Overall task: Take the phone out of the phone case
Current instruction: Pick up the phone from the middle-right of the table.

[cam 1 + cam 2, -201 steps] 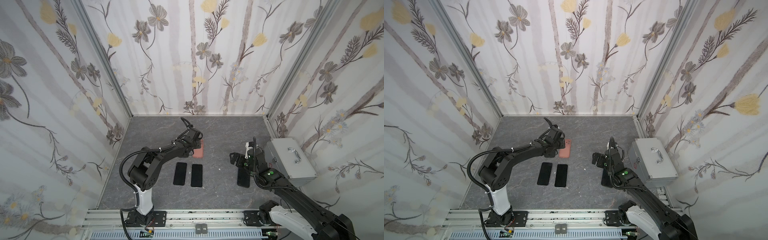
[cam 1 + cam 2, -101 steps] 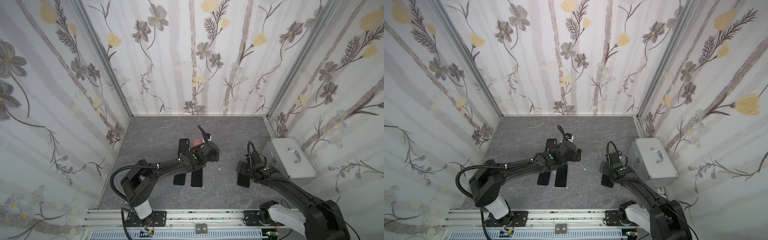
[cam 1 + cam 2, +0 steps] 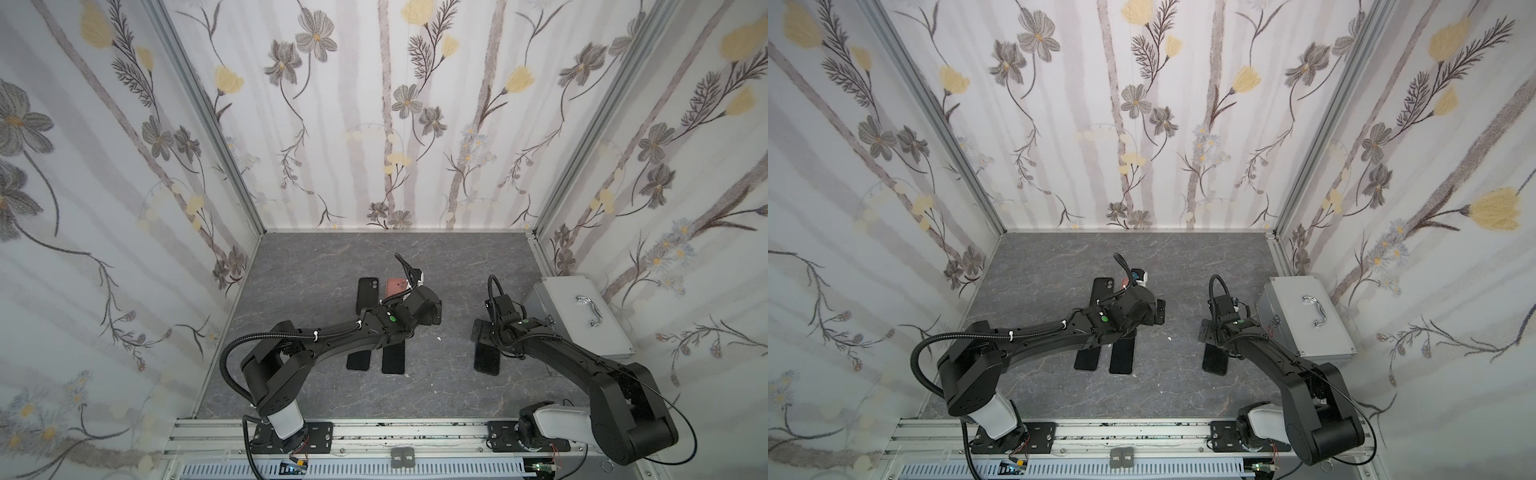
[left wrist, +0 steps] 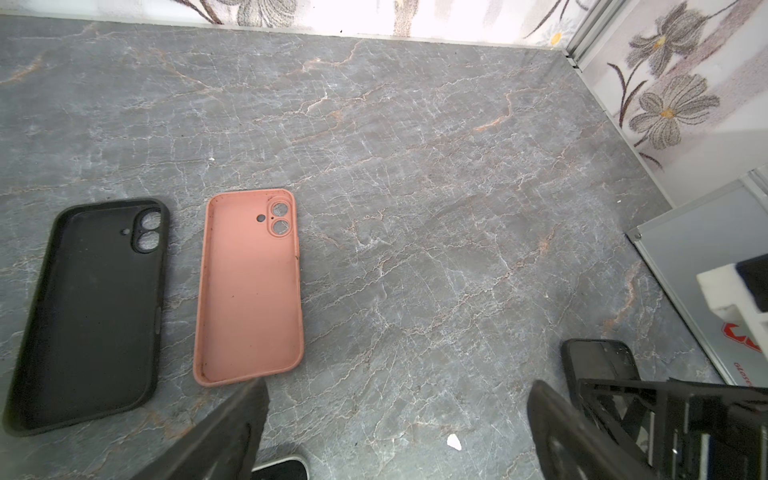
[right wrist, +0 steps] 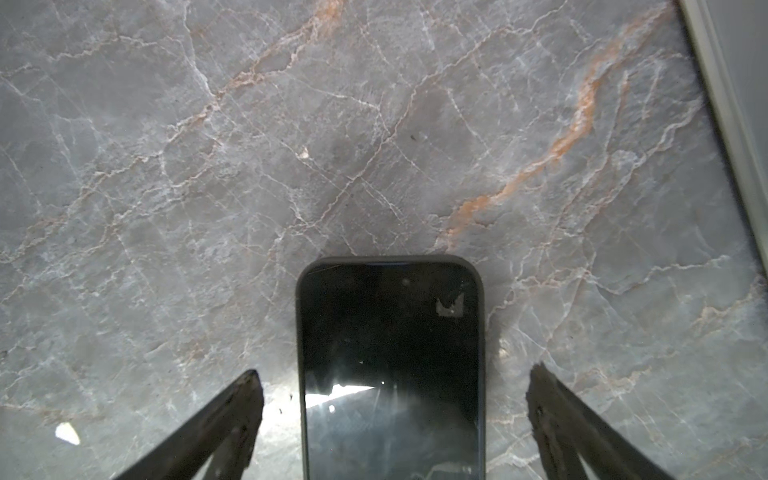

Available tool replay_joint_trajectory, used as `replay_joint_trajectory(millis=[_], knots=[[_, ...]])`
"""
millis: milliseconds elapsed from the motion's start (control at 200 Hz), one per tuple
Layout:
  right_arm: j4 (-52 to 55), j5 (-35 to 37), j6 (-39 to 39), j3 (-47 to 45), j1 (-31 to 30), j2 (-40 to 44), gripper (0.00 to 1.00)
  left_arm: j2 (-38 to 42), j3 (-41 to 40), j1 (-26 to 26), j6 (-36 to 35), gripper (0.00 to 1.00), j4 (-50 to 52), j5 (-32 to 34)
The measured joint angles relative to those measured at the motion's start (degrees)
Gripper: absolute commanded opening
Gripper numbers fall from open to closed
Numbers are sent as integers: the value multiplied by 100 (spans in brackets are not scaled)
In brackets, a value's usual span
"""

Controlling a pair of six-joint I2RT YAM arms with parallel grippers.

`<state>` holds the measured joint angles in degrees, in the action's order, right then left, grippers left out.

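Your right claw (image 5: 395, 419) stands wide, straddling the cased phone (image 5: 390, 365) lying flat near the tabletop's (image 5: 374, 124) right edge, positioned to pinch its sides. Your left claw (image 4: 395, 428), wide and empty, hovers mid-tabletop.

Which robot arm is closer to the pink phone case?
The left one. The left pincer hangs open just beside the empty pink phone case. The right pincer is off to the side, open over a black phone.

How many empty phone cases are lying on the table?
2. The black case and the pink case lie side by side, open side up, toward the back wall. More could hide under the left arm.
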<state>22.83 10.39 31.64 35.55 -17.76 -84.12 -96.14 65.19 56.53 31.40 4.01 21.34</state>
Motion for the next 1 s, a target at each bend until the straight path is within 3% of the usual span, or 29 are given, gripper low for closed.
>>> replay_joint_trajectory(millis=[450, 999], knots=[[-35, -271, -212, 144, 114, -584, 85, 308, -278, 4, -313, 100, -256, -407], [2, -275, -321, 190, 116, -647, 73, 557, -625, 4, -262, 100, -553, -629]])
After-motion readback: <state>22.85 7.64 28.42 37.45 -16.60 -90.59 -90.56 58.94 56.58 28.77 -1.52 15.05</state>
